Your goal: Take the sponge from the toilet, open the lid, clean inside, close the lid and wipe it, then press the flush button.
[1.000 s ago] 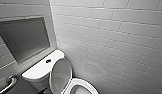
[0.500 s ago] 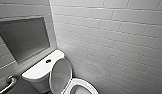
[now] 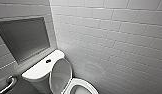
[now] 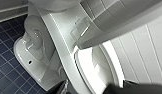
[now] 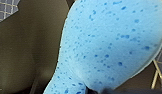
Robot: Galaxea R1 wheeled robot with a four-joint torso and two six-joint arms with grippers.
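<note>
The white toilet (image 3: pixel 39 71) stands in the corner with its lid (image 3: pixel 60 75) raised against the tank, greyish underside facing out, and the bowl (image 3: pixel 80 88) uncovered. The dark round flush button (image 3: pixel 48 60) sits on the tank top. In the left wrist view the toilet (image 4: pixel 34 55) shows from the side, with the seat rim (image 4: pixel 70 67) and the raised lid (image 4: pixel 119 30) above it. My left gripper (image 4: pixel 94 88) hovers open by the rim, holding nothing. The bright blue sponge (image 5: pixel 109 42) looms large in the right wrist view, its narrow end pinched in my shut right gripper.
White tiled walls (image 3: pixel 117 42) close in behind and to the right of the toilet. A dark recessed panel (image 3: pixel 24 37) is set in the wall above the tank. A metal grab bar (image 3: pixel 9 83) runs at the left. Dark blue floor tiles (image 4: pixel 7 75) surround the toilet's base.
</note>
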